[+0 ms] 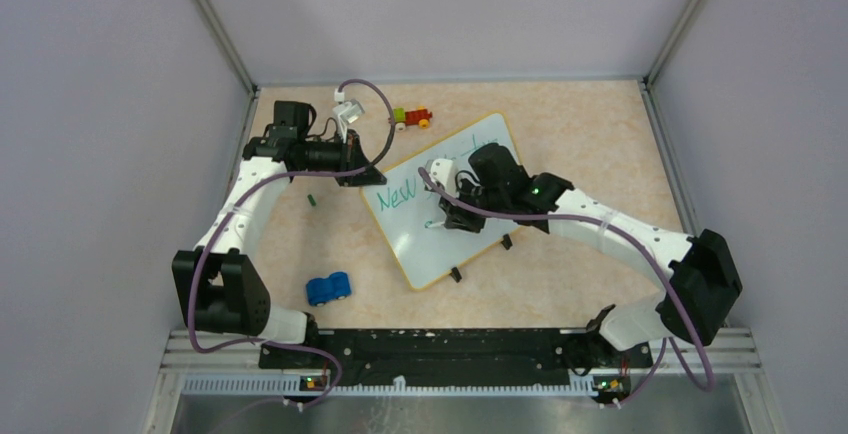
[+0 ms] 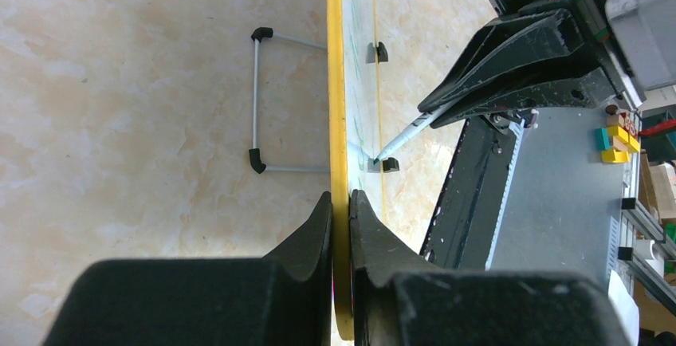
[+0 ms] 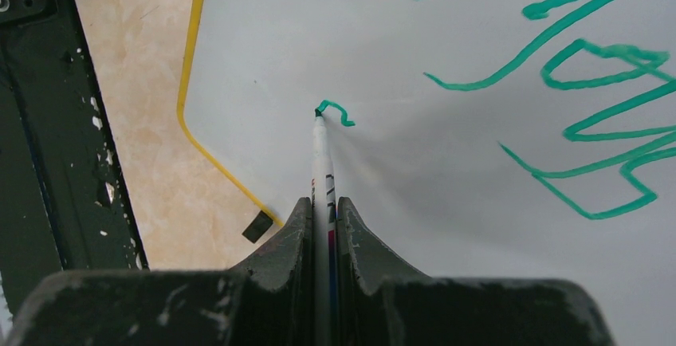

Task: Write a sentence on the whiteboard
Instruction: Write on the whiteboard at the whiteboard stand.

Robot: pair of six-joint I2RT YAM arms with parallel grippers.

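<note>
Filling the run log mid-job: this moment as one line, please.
left gripper: jaws shut on whiteboard rim | right gripper: jaws shut on marker | marker tip: on board, at short green stroke | sentence: unfinished

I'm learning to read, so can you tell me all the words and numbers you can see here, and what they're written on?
"New": green, start of the sentence on the whiteboard.
Rest of the sentence: covered by the right arm or cut off, unreadable.
Small squiggle at the marker tip: no letter yet.
Marker's print: too blurred.
</note>
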